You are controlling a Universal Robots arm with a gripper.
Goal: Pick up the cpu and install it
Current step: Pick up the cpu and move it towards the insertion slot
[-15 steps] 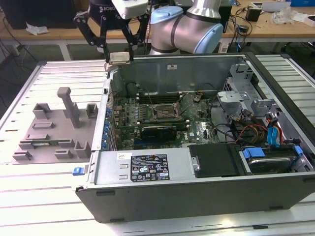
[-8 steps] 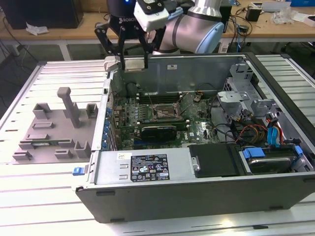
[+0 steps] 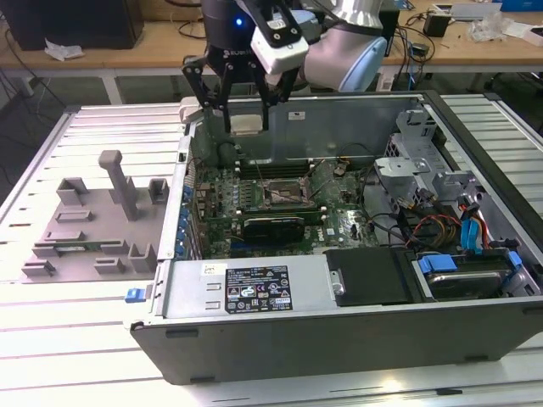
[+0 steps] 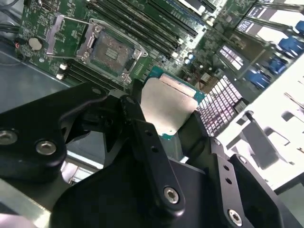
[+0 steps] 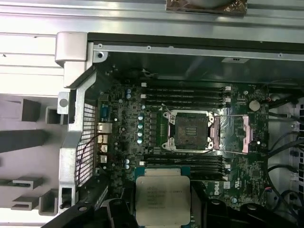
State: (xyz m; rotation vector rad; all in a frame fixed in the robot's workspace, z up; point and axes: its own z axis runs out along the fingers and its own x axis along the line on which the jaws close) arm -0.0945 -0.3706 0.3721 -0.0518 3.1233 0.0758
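Observation:
My gripper [image 3: 246, 125] hangs over the back left corner of the open computer case [image 3: 339, 331], shut on the cpu [image 3: 246, 124]. In both wrist views the cpu [image 4: 166, 104] [image 5: 162, 199] is a flat silver-topped square with a thin green edge, clamped between the black fingers [image 4: 142, 133]. The open motherboard socket [image 3: 284, 193] [image 5: 190, 129] [image 4: 111, 50] lies below and apart from the chip, with its metal load plate [image 5: 235, 135] swung aside. The held cpu is well above the board.
A grey fixture tray [image 3: 85, 229] with posts sits outside the case at the exterior view's left. Memory slots [image 5: 185, 92] flank the socket. A drive cage [image 3: 416, 170], coloured cables [image 3: 441, 225] and the power supply [image 3: 254, 288] crowd the case's right and front.

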